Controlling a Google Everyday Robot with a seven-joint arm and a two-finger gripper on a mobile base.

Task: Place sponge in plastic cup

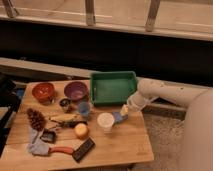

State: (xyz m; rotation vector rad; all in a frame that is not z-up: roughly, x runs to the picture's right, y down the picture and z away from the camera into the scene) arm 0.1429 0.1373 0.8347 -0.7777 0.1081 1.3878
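Light-blue sponge (118, 117) pinched in the fingers (124, 110), beside the cream cup (105, 121).

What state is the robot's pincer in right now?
Pincer: closed, low over the wooden table, apparently gripping the small light-blue soft rectangular sponge.

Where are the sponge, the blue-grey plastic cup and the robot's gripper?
sponge (118, 118): camera view, its light-blue top.
plastic cup (84, 108): camera view, its side wall.
gripper (122, 113): camera view, midway between its fingers, shut on the sponge.
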